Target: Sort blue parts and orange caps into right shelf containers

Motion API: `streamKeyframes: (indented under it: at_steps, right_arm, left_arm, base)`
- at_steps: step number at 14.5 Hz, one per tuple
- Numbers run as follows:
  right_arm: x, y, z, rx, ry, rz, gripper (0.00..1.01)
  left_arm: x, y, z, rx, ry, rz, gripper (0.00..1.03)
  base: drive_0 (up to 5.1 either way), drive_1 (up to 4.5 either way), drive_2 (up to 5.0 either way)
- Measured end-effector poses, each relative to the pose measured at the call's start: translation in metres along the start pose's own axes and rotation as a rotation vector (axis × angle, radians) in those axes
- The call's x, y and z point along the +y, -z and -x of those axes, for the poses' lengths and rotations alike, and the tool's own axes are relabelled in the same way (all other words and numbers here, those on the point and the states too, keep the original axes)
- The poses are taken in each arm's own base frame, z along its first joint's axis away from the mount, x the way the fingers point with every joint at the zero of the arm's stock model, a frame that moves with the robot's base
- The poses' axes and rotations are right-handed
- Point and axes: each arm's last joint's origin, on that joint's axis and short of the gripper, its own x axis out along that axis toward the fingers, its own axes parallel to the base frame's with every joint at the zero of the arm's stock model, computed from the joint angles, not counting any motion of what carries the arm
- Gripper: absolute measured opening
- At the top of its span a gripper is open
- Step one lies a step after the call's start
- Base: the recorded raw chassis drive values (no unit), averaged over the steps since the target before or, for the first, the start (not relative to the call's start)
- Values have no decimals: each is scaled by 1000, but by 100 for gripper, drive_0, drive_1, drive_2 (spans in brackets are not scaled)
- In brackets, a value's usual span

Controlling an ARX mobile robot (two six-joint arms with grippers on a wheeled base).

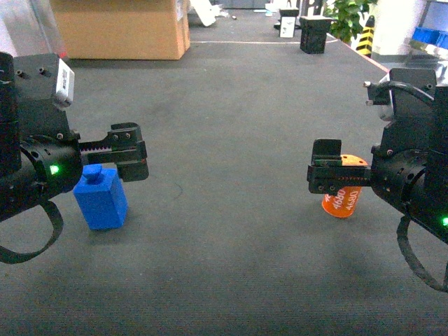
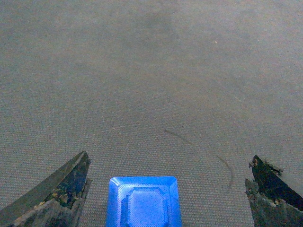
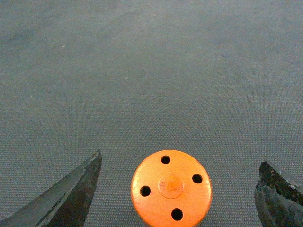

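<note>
- The left gripper point(image 2: 168, 189) hangs over a blue part point(image 2: 143, 201) on the dark grey surface point(image 1: 231, 140), fingers point(image 2: 61, 189) spread either side, not touching it.
- The right gripper point(image 3: 180, 191), well apart from the blue part, brackets an upright orange cap point(image 3: 171, 187) with spread fingers point(image 3: 71, 194), also clear.

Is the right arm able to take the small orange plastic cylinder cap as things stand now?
Probably yes. In the right wrist view the small orange plastic cylinder cap stands upright on the grey floor, centred between the open fingers of the right end effector, both apart from it. Nothing lies in the way.
</note>
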Motion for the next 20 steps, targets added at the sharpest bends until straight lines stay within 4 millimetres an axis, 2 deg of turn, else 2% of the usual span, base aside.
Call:
streamKeyframes:
  at_steps: [6,11,18,19,20]
  right_arm:
    - [-2,23,-7,56,9,6,98]
    - [-1,32,-12,77,19,10,98]
    - [-1,38,-19,96,65,-6,98]
    - [-1,38,-19,91,81,-5,95]
    - [1,38,-19,93,82,1,86]
  left_arm:
    - [2,16,-9,45,4,4,98]
    - [6,34,-16,128,-6,13,98]
    - [18,45,-27,141,-64,4,98]
    - [18,45,-29,144,-79,-4,98]
    - [18,44,-30,129,-90,-14,98]
  base:
    - [0,0,0]
    - [0,0,0]
    - [0,0,0]
    - [0,0,0]
    - [0,0,0]
